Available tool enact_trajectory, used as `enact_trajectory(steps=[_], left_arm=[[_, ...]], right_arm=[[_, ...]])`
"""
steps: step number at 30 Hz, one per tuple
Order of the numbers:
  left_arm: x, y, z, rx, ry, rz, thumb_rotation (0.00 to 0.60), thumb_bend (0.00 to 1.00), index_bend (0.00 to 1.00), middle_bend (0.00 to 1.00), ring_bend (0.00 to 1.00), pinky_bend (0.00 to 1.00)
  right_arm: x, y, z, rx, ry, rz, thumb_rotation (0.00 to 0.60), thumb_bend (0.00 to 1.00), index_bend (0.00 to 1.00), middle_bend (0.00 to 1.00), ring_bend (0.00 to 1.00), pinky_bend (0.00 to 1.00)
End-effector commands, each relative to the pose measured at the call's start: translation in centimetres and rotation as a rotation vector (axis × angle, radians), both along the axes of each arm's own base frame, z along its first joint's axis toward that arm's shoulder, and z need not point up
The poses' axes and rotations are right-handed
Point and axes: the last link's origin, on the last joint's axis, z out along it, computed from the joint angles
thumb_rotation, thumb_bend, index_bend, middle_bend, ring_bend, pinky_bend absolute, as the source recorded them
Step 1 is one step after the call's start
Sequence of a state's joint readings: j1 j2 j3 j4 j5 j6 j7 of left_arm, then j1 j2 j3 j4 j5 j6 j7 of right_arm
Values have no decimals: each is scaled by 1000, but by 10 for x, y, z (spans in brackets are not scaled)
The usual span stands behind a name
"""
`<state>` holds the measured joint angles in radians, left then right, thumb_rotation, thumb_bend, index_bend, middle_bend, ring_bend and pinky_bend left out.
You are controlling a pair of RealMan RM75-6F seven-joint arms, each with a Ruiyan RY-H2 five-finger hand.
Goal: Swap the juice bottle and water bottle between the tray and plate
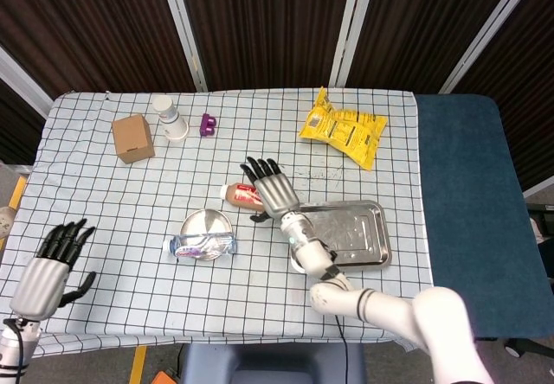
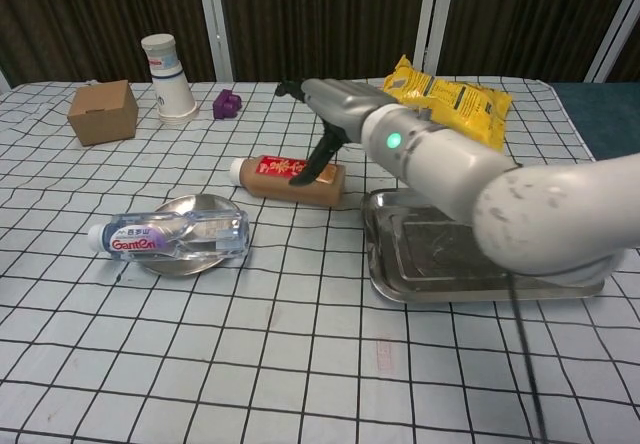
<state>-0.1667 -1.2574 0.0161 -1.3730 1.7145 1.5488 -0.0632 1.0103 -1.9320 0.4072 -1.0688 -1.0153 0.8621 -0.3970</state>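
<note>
The juice bottle [image 1: 241, 195] [image 2: 290, 177], brown with a red label, lies on its side on the tablecloth between the plate and the tray. My right hand [image 1: 270, 188] [image 2: 340, 109] hovers over its right end with fingers spread, holding nothing; the thumb reaches down close to the bottle. On the round metal plate [image 1: 206, 220] [image 2: 190, 205] lies the clear water bottle [image 1: 201, 246] [image 2: 170, 234], also on its side. The metal tray [image 1: 355, 233] [image 2: 470, 254] has nothing in it. My left hand [image 1: 48, 267] hangs open over the table's left front corner, shown only in the head view.
Along the back stand a cardboard box [image 1: 132, 137] [image 2: 102, 111], an upturned paper cup [image 1: 170, 118] [image 2: 165, 77] and a small purple block [image 1: 208, 124] [image 2: 227, 102]. A yellow snack bag [image 1: 344, 130] [image 2: 450, 94] lies behind the tray.
</note>
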Motion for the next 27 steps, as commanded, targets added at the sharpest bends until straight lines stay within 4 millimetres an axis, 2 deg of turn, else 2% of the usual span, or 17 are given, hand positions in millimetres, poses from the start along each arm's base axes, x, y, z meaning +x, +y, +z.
enact_trajectory(steps=[1, 3, 6, 9, 12, 15, 19, 27], left_arm=[[22, 4, -27, -115, 5, -91, 600, 385, 0, 0, 0, 102], [33, 14, -41, -158, 4, -116, 600, 385, 0, 0, 0, 107], [47, 32, -61, -214, 8, -125, 600, 386, 0, 0, 0, 111], [59, 45, -82, -259, 30, -120, 600, 385, 0, 0, 0, 112], [76, 55, -99, -283, 48, -139, 600, 386, 0, 0, 0, 116], [89, 63, -116, -292, 95, -150, 600, 384, 0, 0, 0, 116], [97, 70, -136, -303, 160, -137, 600, 381, 0, 0, 0, 117], [90, 83, -148, -292, 241, -72, 600, 380, 5, 33, 23, 158]], right_arm=[[-123, 97, 115, -118, 65, -6, 600, 151, 0, 0, 0, 0], [-152, 125, 142, -156, 70, -31, 600, 151, 0, 0, 0, 0], [-192, 163, 170, -213, 98, -65, 600, 151, 0, 0, 0, 0], [-224, 195, 186, -254, 118, -110, 600, 151, 0, 0, 0, 0], [-246, 214, 198, -272, 89, -161, 600, 151, 0, 0, 0, 0], [-244, 219, 209, -291, 62, -114, 600, 151, 0, 0, 0, 0], [-244, 226, 212, -282, 45, -89, 600, 151, 0, 0, 0, 0], [-246, 226, 218, -272, 28, -98, 600, 151, 0, 0, 0, 0]])
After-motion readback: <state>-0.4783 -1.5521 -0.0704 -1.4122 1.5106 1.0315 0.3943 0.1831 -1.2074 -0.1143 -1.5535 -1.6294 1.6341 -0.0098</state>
